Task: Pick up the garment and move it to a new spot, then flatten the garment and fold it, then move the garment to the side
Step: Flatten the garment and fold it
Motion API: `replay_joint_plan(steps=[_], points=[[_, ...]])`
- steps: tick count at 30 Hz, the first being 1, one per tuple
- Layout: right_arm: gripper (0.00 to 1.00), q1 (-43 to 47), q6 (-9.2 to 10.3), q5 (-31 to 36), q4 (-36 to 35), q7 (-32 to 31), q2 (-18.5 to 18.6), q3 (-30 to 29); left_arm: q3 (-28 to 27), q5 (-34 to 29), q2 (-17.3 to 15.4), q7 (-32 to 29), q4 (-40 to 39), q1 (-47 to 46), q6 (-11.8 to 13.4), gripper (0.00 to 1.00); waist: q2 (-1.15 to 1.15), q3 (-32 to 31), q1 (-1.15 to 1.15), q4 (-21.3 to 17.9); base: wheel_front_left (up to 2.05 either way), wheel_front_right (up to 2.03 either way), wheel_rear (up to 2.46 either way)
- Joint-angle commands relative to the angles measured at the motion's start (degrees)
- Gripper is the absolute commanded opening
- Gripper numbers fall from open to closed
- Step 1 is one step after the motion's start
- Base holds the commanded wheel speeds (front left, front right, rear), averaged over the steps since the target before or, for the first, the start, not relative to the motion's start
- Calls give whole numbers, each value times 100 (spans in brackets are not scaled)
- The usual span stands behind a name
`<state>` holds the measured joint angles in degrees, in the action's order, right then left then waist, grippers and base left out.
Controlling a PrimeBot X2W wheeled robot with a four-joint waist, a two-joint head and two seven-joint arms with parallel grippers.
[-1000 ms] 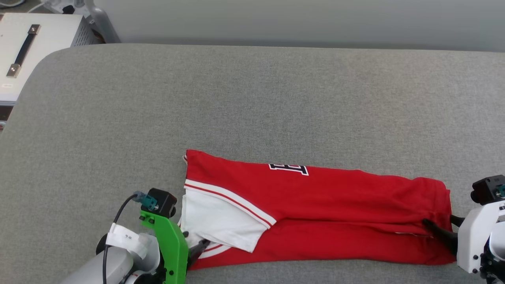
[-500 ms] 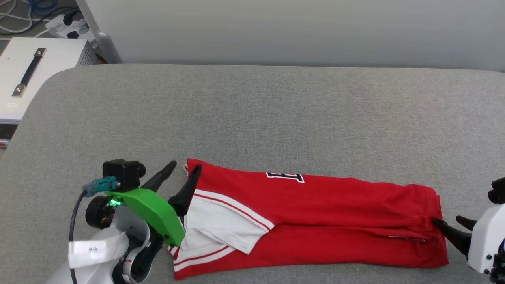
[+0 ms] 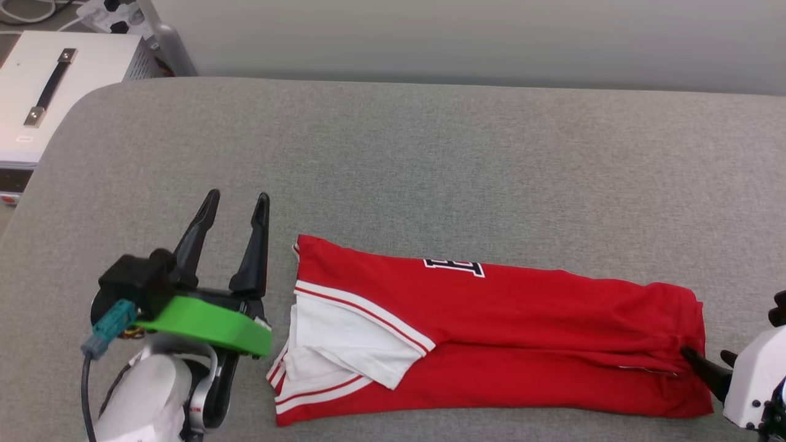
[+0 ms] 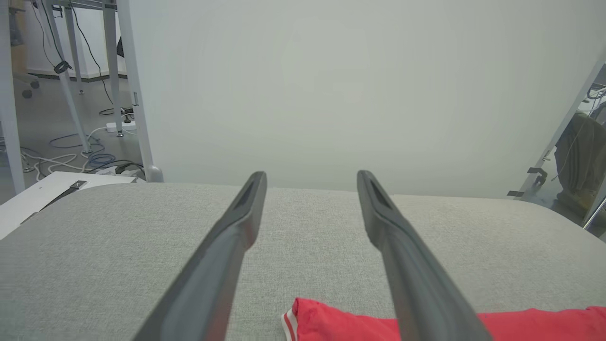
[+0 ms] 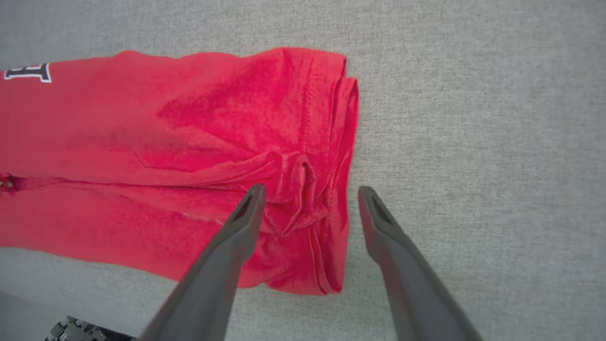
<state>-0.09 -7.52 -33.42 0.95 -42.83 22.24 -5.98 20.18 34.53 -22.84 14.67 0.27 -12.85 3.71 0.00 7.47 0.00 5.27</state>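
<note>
The red shirt [image 3: 522,344] lies folded into a long strip on the near part of the grey desk [image 3: 430,153]. A white sleeve [image 3: 344,350] sits on top at its left end. The left gripper [image 3: 236,202] is wide open and holds nothing, just beside that end. The right gripper [image 5: 311,189] is wide open too, at the shirt's right end, with one finger over the cloth and one over the desk.

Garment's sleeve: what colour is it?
The sleeve is white with red-and-white striped trim, best in the head view.

Green bracket [image 3: 209,322], blk L gripper [image 3: 237,196]
</note>
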Motion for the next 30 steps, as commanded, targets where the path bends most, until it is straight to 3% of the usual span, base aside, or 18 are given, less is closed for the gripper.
replay_joint_plan(steps=[1, 6, 12, 20, 30], points=[[100, -24, 3, 106, 43, -46, -86, -91, -172, -183, 146, 31, -8, 192, -120, 100, 0, 57, 0, 44, 0, 0, 0], [100, -174, 3, 329, 231, -131, -394, -382, -806, -825, 624, 31, 67, 434, -619, 100, 0, 180, 0, 96, 0, 0, 0], [100, -331, 3, 544, 519, -129, -576, -551, -1346, -1654, 1023, 32, -30, 506, -958, 100, 0, 332, 0, 150, 0, 0, 0], [100, -401, 3, 486, 969, -218, -770, -633, -1532, -2047, 1390, 32, 7, 609, -1110, 100, 0, 463, 0, 216, 0, 0, 0], [100, -394, 3, -211, 1115, -358, -984, -175, -1371, -1939, 1313, 32, 40, 546, -1118, 100, 0, 418, 0, 231, 0, 0, 0]])
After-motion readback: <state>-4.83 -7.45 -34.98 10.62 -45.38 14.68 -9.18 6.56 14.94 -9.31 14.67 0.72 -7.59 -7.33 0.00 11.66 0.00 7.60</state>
